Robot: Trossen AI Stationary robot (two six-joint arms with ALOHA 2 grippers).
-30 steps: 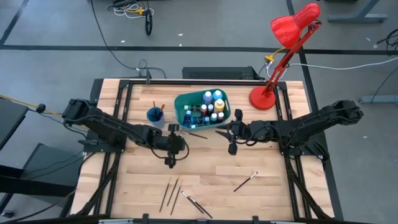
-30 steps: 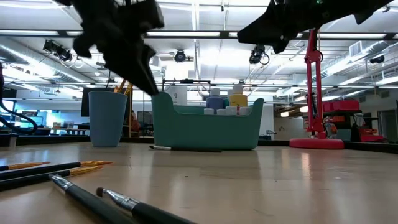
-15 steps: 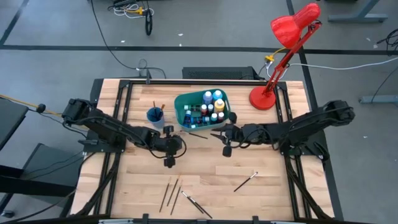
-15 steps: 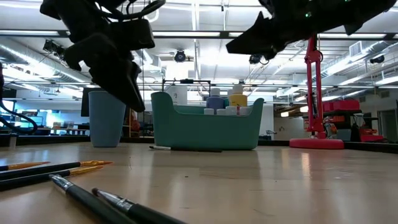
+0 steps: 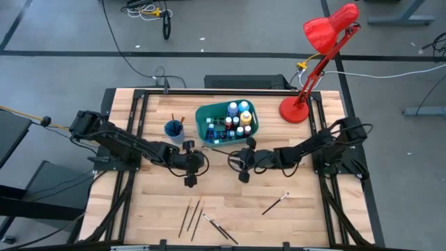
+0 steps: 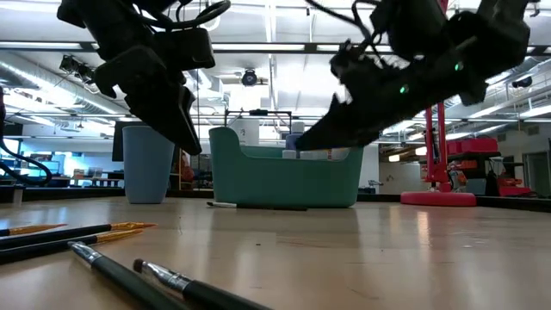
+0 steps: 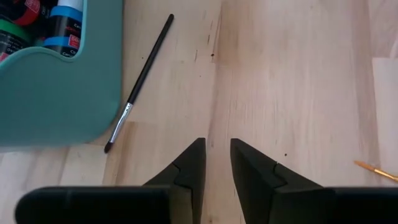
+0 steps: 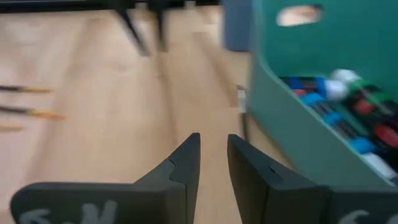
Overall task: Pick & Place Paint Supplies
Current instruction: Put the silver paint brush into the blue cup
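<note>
brush flat on bench against teal bin front wall, axis along wall | right gripper nearer, fingers slightly apart, empty | left gripper same (idle, beside cup side)

On the desk, the bin sat toward the rear centre holding the paint bottles, with the cup just to its left and the lamp to its right at the rear. One brush lay just in front of the bin, between the left gripper and the right gripper, both over the desk forward of the bin. A cluster of brushes lay near the front edge, with a lone brush to its right.
</note>
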